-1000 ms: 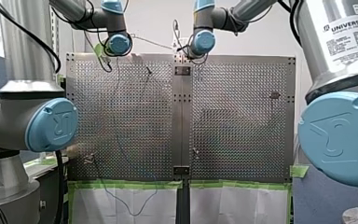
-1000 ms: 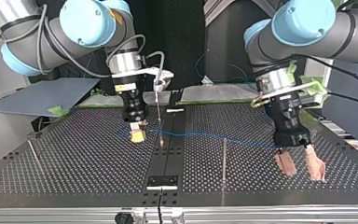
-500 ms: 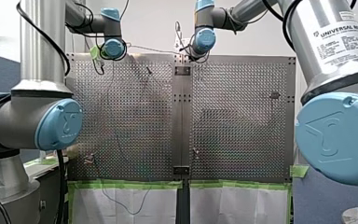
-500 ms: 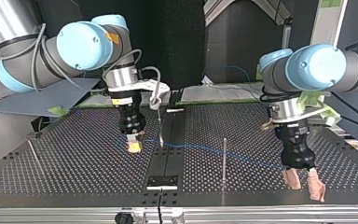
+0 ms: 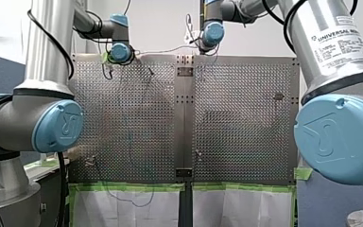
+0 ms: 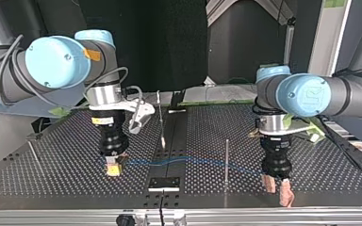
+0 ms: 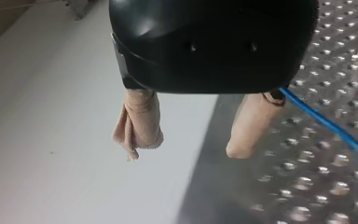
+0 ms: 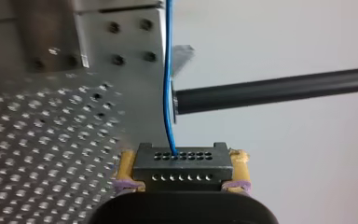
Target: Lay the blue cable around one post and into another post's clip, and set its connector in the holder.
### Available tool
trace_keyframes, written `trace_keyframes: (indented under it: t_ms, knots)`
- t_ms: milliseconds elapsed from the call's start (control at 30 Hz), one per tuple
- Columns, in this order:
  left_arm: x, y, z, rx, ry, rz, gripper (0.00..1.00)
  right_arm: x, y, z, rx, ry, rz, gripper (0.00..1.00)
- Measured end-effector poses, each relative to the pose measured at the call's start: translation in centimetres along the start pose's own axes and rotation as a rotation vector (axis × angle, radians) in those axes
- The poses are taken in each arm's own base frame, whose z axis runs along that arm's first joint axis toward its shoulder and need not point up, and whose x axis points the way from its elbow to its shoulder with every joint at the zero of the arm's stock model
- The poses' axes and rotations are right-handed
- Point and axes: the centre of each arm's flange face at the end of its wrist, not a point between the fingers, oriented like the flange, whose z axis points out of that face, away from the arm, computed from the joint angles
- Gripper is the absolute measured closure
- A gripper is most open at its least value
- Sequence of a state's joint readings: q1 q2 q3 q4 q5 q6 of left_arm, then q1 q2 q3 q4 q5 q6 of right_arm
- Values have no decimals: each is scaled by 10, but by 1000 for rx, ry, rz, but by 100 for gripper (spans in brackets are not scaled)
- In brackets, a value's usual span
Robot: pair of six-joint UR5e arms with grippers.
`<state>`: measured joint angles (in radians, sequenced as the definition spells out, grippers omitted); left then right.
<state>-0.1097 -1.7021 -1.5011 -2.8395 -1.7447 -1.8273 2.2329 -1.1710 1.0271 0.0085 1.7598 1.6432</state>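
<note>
Clamping the black multi-pin connector (image 8: 182, 168) between its yellow pads, my right gripper (image 6: 114, 168) hangs near the perforated metal table's (image 6: 52, 179) far edge, so the thin blue cable (image 8: 167, 46) stretches along it. My left gripper (image 7: 186, 147), beige fingers (image 7: 139, 119) spread and empty, probably just guides the cable beside one finger.

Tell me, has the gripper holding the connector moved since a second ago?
Yes. In the top view my right gripper came toward the camera and to the view's left, ending almost level with the black plate.
</note>
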Motion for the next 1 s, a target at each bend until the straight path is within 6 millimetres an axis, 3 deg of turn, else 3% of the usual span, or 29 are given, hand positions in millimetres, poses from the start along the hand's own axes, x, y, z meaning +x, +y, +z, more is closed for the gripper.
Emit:
trace_keyframes:
  t_ms: [233,567,767,1000]
  knots:
    - [45,10,-6,-49,126,25,0,4,8,3,-16,-12,-8,72]
    - [89,22,-42,-85,301,59,0,-26,23,3,-46,-54,-16,72]
    - [100,21,-55,-72,372,67,0,-55,42,9,-77,-63,1,72]
    - [104,18,-64,-60,430,69,0,-113,70,18,-119,-129,-6,72]
